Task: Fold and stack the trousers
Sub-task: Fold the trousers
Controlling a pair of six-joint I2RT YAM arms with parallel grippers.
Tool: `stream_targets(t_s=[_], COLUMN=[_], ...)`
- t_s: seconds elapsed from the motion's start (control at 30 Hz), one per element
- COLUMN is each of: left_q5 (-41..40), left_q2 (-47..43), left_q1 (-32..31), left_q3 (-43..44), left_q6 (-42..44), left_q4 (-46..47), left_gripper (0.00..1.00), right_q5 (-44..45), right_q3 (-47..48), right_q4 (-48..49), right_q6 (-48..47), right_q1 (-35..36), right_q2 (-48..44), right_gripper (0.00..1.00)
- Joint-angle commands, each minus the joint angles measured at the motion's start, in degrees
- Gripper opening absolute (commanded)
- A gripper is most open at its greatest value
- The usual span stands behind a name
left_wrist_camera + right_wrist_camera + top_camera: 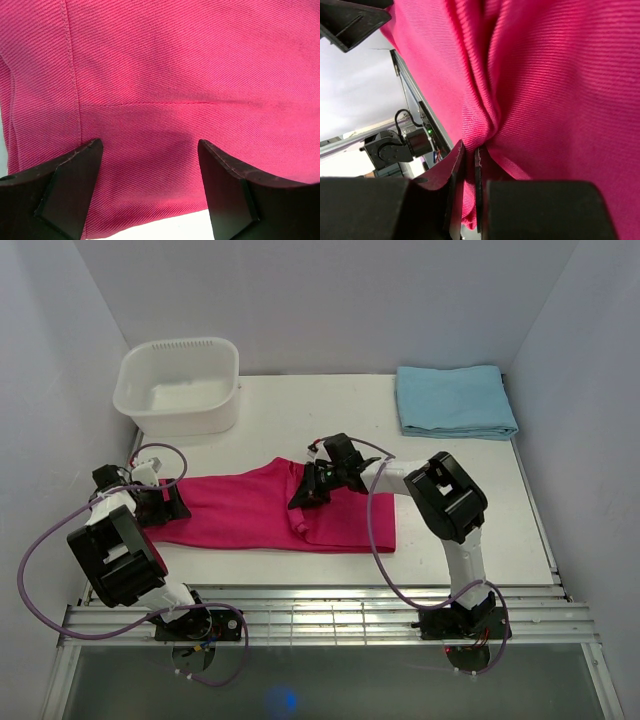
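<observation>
Matt twill cloth trousers point(165, 65) (fine diagonal ribs), smooth white plastic tub point(180, 421)

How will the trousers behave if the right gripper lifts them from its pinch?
Probably floppy: the trousers bunch into soft folds where the right gripper pinches, so the rest would likely droop and trail. Likely not slippery, given the ribbed weave in the left wrist view.

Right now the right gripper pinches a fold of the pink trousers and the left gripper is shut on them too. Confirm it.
Wrong on the left: the left wrist view shows the left gripper open, jaws spread over the trousers. The right gripper does pinch a fold.
</observation>
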Motion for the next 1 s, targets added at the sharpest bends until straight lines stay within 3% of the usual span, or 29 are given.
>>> stream_targets(t_s=[0.0, 0.13, 0.17, 0.23, 0.3, 0.33, 0.6, 0.63, 0.67, 0.73, 0.77, 0.9, 0.97], left_q5=[-0.1, -0.1, 0.1, 0.4, 0.9, 0.9, 0.4, 0.4, 0.5, 1.1, 1.7, 7.4, 13.4], left_q2=[-1.3, -1.8, -1.8, -2.1, -2.2, -2.3, -2.5, -2.5, -2.5, -2.7, -2.9, -5.4, -8.1], left_q1=[-0.2, -0.3, -0.3, -0.3, -0.4, -0.6, -1.0, -1.0, -1.0, -1.0, -1.0, -1.0, -1.0], left_q3=[-0.7, -0.7, -0.7, -0.6, -0.4, -0.2, 0.5, 0.7, 0.7, 1.1, 1.4, 5.1, 8.8], left_q6=[0.7, 0.9, 0.9, 0.8, 0.4, 0.3, 0.3, 0.3, 0.2, 0.3, 0.3, 1.0, 1.7], left_q4=[0.5, 0.5, 0.4, 0.3, 0.3, 0.3, -0.2, -0.3, -0.3, -0.8, -1.0, -4.4, -6.5], left_gripper=[0.88, 0.88, 0.89, 0.89, 0.89, 0.89, 0.89, 0.90, 0.90, 0.90, 0.91, 0.93, 0.93], right_q5=[-1.1, -1.6, -2.9, -4.1, -4.9, -5.0, -2.9, -3.2, -3.8, -4.5, -5.3, -9.3, -12.0], right_q3=[3.0, 3.1, 2.9, 1.4, 1.8, 3.1, 3.9, 3.7, 3.5, 2.9, 2.9, 5.1, 6.2], right_q4=[3.3, 4.2, 5.4, 10.2, 11.5, 11.1, 9.1, 9.4, 10.3, 12.4, 12.9, 10.3, 5.4], right_q6=[2.5, 4.1, 4.6, 6.4, 7.5, 7.4, 8.2, 8.3, 8.4, 9.3, 9.1, 1.7, -7.6], right_q1=[1.2, 1.3, 1.3, 1.3, 1.5, 1.8, 2.8, 3.0, 3.0, 3.1, 3.0, 1.4, -1.4], right_q2=[0.8, 1.3, 1.3, 0.9, 0.7, 0.8, 2.6, 3.0, 3.4, 3.5, 3.4, -0.9, -3.6], right_gripper=[0.08, 0.08, 0.22, 0.25, 0.11, 0.08, 0.08, 0.12, 0.36, 0.59, 0.66, 0.68, 0.68])
